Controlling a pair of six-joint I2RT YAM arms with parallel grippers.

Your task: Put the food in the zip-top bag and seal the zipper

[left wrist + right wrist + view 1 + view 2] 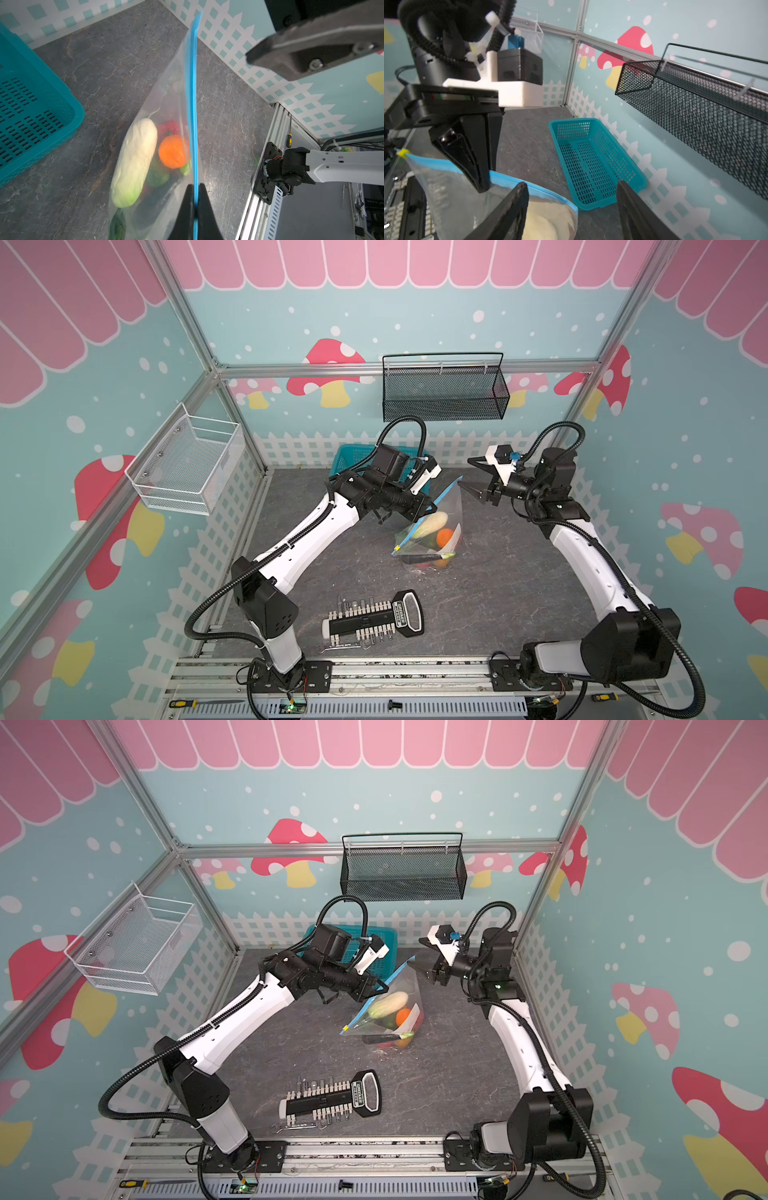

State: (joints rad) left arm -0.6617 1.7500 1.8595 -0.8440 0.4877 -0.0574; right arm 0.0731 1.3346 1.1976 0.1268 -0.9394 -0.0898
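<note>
Blue zipper (194,104) pinched by left end effector (195,199), right end effector (572,184) spread nearby.

Visible are 1 zip-top bag (451,506), at least 4 food pieces (135,162), 1 teal basket (591,158), 1 white basket (187,464), 1 black basket (444,393), 1 bit set (374,616).

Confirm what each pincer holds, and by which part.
Left pincer is shut on the bag, pinching its blue zipper partway along the strip. Right pincer is open beside the bag, holding nothing.
</note>
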